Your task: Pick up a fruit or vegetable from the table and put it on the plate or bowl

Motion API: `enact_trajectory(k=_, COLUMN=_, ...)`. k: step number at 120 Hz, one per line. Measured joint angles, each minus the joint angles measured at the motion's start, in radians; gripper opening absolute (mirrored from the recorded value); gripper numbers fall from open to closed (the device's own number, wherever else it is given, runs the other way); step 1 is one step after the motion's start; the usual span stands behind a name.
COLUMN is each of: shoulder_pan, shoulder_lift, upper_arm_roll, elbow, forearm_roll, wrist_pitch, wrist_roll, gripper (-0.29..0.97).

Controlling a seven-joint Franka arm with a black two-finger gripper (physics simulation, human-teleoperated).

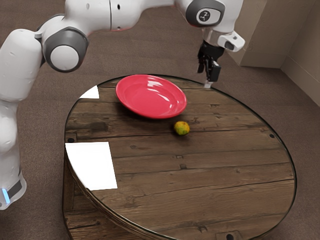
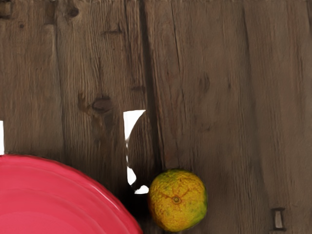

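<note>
A small orange-green citrus fruit (image 1: 181, 128) lies on the round wooden table (image 1: 210, 190), just off the near rim of a red plate (image 1: 151, 95). The plate has nothing on it. My gripper (image 1: 210, 80) hangs in the air over the table's far edge, to the exterior view's right of the plate and well above and beyond the fruit. Its fingers stand open with nothing between them. In the wrist view the fruit (image 2: 177, 200) rests beside the plate's curved rim (image 2: 53, 200), both some way below my hand.
Two flat white patches lie on the table at the exterior view's left, a large one (image 1: 91, 165) near the front and a small one (image 1: 91, 93) behind it. Bare dark planks (image 2: 219, 97) spread around the fruit. Brown floor surrounds the table.
</note>
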Motion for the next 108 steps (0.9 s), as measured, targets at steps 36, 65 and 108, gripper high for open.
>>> enact_trajectory(k=36, shoulder_pan=-0.006, shoulder_lift=0.004, upper_arm_roll=0.043, elbow=0.009, forearm_roll=-0.029, wrist_pitch=0.035, wrist_roll=0.006, gripper=0.68)
enact_trajectory(k=65, shoulder_pan=-0.025, shoulder_lift=0.127, upper_arm_roll=-0.004, elbow=0.047, forearm_roll=-0.048, wrist_pitch=0.078, wrist_roll=0.088, gripper=0.68)
enact_trajectory(k=108, shoulder_pan=-0.093, shoulder_lift=0.043, upper_arm_roll=0.014, elbow=-0.249, forearm_roll=0.088, wrist_pitch=-0.056, wrist_roll=0.327, gripper=0.68)
